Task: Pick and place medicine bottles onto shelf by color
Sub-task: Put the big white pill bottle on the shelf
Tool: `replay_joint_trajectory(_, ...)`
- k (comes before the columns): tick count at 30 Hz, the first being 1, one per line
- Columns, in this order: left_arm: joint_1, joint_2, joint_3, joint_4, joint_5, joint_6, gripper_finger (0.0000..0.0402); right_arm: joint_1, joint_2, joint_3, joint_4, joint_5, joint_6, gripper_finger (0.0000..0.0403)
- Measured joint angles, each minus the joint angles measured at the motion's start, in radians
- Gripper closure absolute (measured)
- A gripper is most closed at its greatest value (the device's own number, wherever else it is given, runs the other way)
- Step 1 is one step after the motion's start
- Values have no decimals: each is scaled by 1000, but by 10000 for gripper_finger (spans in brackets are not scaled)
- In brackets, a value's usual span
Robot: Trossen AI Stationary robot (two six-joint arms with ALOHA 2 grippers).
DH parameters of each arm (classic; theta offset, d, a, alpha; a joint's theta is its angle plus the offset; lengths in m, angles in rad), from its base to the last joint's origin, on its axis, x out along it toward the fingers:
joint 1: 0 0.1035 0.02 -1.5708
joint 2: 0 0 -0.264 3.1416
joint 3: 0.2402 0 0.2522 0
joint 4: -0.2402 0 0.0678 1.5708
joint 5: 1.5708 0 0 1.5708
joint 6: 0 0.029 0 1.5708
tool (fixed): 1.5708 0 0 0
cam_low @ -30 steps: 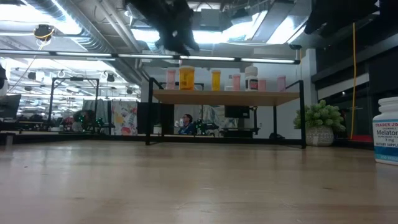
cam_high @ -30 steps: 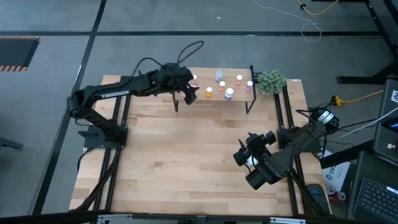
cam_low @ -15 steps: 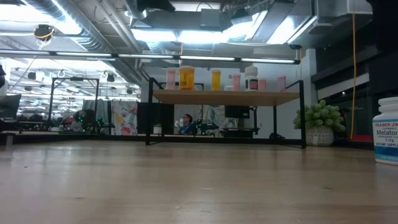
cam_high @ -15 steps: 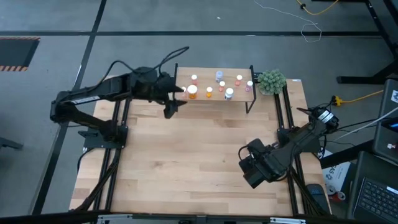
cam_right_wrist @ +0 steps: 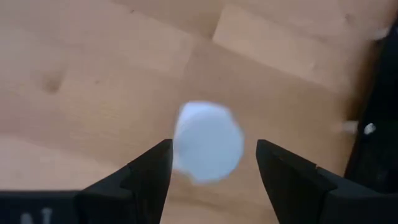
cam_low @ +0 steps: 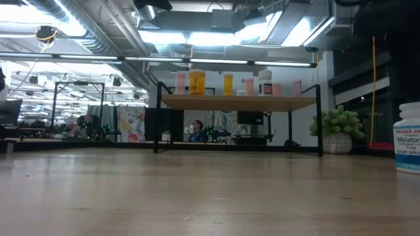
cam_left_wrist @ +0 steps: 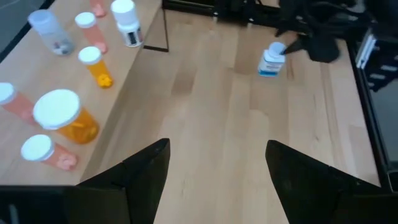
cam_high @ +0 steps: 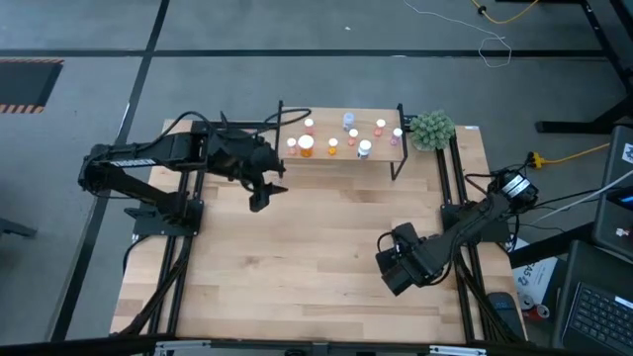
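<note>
My right gripper [cam_right_wrist: 211, 165] hangs spread wide over the last white-capped bottle [cam_right_wrist: 208, 141], ready to straddle it, while my left gripper [cam_left_wrist: 214, 165], released, waits near the shelf [cam_high: 341, 156].

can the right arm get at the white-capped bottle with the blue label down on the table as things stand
Probably yes. The right gripper hangs directly above the white-capped, blue-labelled bottle, open, its two dark fingers flanking the cap. Only bare light-wood tabletop surrounds the bottle, so nothing blocks a straight descent.

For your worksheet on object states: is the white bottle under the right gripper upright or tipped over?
Upright. The white bottle stands on its base on the table, label level; the right gripper looks down on its round cap.
</note>
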Motion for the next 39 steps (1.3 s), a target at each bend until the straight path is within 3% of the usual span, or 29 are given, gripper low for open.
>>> replay_joint_trajectory(8,-28,0,0,-1,-15,22,140,-27,0,0,-5,31,-6,169)
replay_joint_trajectory(19,-30,0,-1,-73,-81,14,140,-28,0,4,-6,-11,22,169)
replay_joint_trajectory(39,-30,0,-1,-81,-84,12,140,-28,4,-65,50,-24,121,169)
